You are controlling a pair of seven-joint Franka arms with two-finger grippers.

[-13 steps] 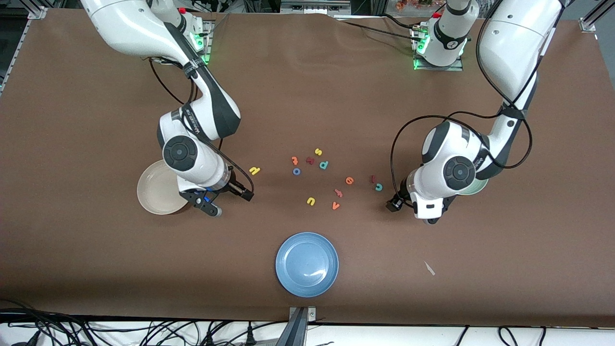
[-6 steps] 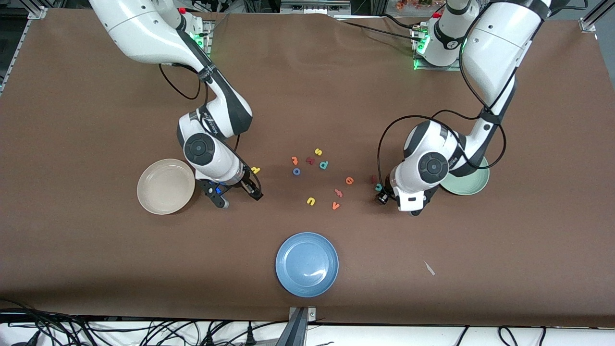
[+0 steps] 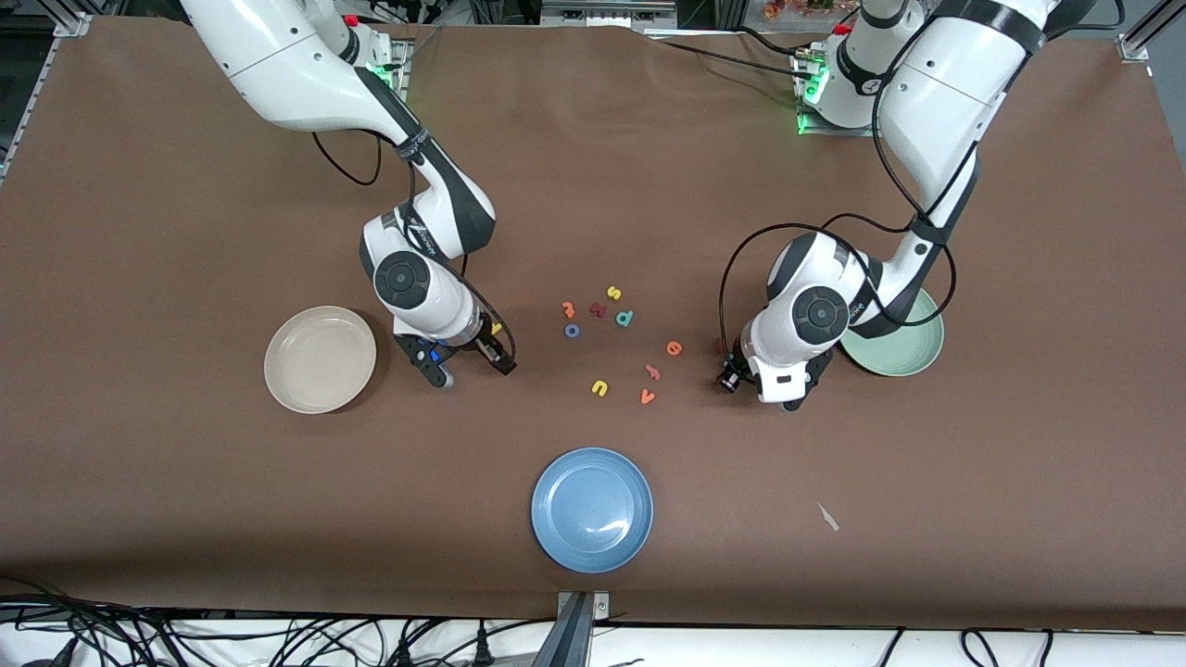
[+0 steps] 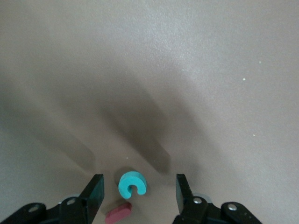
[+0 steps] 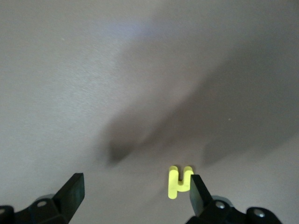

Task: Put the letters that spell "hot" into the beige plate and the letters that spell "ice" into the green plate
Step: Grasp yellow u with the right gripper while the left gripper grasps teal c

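My left gripper [image 4: 139,193] is low over the table, open, with the teal "c" [image 4: 132,183] lying between its fingers and touching neither. The dark red "i" [image 4: 118,213] lies right beside the "c". In the front view this gripper [image 3: 741,368] hides the "c". My right gripper [image 5: 135,191] is open over the yellow "h" [image 5: 179,181], which lies close to one finger. Between the arms lie the orange "t" [image 3: 568,309], blue "o" [image 3: 572,330] and orange "e" [image 3: 675,348]. The beige plate [image 3: 320,358] holds nothing. The left arm partly covers the green plate [image 3: 903,357].
A blue plate [image 3: 592,509] sits nearer the front camera than the letters. Other letters lie in the cluster: yellow "s" [image 3: 613,293], teal "p" [image 3: 624,318], a dark red letter [image 3: 598,309], yellow "u" [image 3: 599,387], orange "v" [image 3: 647,397]. A white scrap [image 3: 827,517] lies toward the left arm's end.
Both arms have swung in toward the letters. The right gripper left the beige plate for the "h". The left gripper left the green plate for the "c", and its fingers have narrowed.
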